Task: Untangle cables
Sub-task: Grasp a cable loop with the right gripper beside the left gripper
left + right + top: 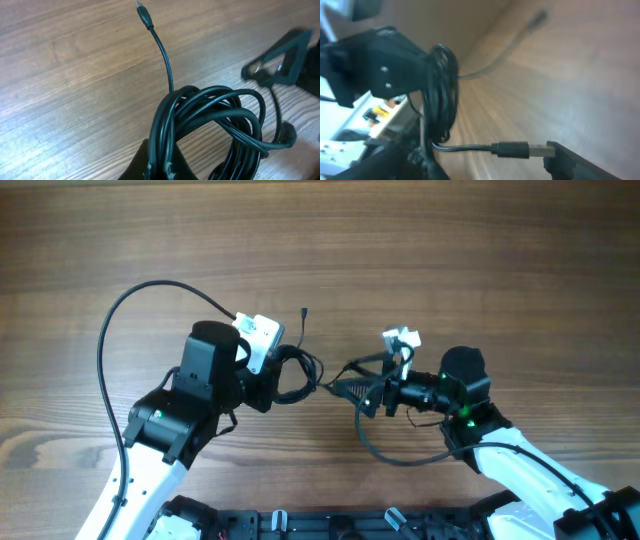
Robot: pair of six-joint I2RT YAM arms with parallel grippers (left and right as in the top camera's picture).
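Left hand (pixel 265 388) clamping coiled cables (pixel 300 368), wooden table (pixel 450 240)

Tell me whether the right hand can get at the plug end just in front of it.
Probably yes: the plug end sits right beside a finger of the open right hand, nothing between. Its cord runs back to the cables the left hand grips.

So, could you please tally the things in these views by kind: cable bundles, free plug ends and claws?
Knotted cable bundle: 1
Free plug ends: 2
Claws: 2, the left claw and the right claw
Total: 5
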